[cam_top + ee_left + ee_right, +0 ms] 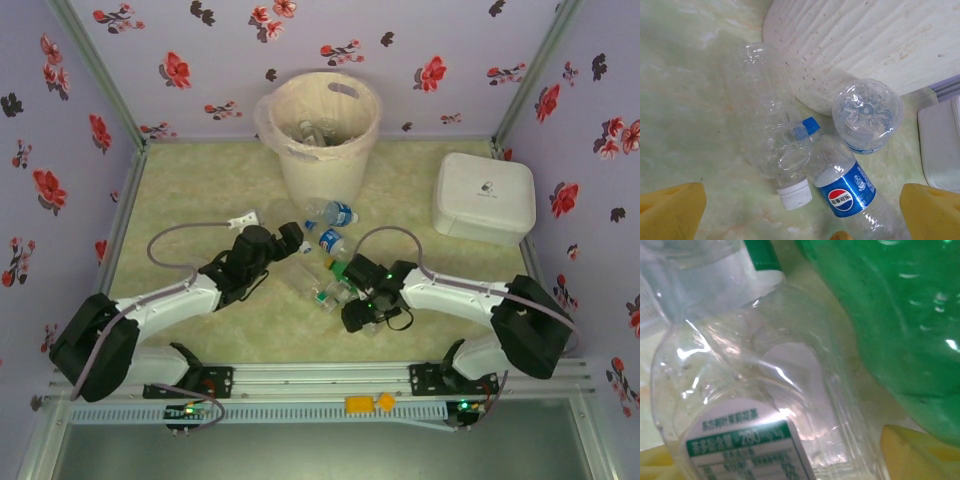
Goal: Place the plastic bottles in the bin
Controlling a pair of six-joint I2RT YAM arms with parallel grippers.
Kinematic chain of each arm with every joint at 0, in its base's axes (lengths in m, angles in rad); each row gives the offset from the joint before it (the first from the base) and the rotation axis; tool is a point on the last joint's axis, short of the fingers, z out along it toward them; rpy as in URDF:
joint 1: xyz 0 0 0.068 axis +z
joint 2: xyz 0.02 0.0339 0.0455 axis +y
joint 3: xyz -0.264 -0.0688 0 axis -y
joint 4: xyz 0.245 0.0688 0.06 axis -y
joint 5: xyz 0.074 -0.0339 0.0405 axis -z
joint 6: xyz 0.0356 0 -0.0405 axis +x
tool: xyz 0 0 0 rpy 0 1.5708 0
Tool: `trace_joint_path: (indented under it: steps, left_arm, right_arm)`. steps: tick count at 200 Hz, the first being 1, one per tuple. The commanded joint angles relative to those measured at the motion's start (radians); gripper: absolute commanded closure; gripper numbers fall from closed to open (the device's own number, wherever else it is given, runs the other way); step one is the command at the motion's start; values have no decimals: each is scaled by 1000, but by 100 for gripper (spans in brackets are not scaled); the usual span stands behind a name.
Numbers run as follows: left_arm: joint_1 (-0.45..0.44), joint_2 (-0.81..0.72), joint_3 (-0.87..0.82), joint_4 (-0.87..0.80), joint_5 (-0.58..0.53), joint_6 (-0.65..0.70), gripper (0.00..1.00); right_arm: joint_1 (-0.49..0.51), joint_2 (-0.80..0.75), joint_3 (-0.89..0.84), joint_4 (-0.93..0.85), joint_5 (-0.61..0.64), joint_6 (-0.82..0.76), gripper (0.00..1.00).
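Overhead view: a pale green marbled tabletop (180, 200) inside floral-papered walls. Two white-and-black robot arms reached in from the near edge.

The R gripper (362, 305) sat low over a cluster of small plastic bottles (330, 285) at table centre. On its wrist cam, yellow pads (920, 450) stood either side of a clear plastic bottle w/ green-and-white label (740, 405), which lay on its side. The jaws were part-way apart; couldn't tell whether they pressed on it. A green plastic bottle (900, 315) lay just beside it, on the right of that view.

The L gripper (288, 240) was a bit farther in, left of the cluster, jaws wide apart and holding nothing. Its yellow fingertips (670, 210) showed at both lower corners of its wrist cam. Btwn and beyond them lay a clear unlabelled bottle w/ white cap (770, 135) on its side. It touched a clear bottle w/ blue Pepsi label and blue cap (845, 192). Past these, a clear blue-labelled bottle seen base-on (867, 115) lay near the foot of the bin.

Far centre: the large round cream plastic bin w/ clear bag liner (320, 170) stood upright, w/ several bottles inside it (312, 130). Far right, well apart from the bin: a white rounded rectangular box (485, 197).
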Motion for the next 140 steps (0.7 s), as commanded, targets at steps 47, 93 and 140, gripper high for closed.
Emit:
trace_joint_path:
  steps: [47, 93, 140]
  left_arm:
    - [25, -117, -51, -32, -120, -1, 0]
    - [91, -204, -107, -32, -138, -22, 0]
    - [134, -294, -151, -81, -138, -19, 0]
  right_arm:
    - [10, -6, -42, 89, -26, -18, 44]
    - [5, -140, -32, 121, -51, -45, 55]
    - [-80, -231, 56, 167, -96, -49, 57]
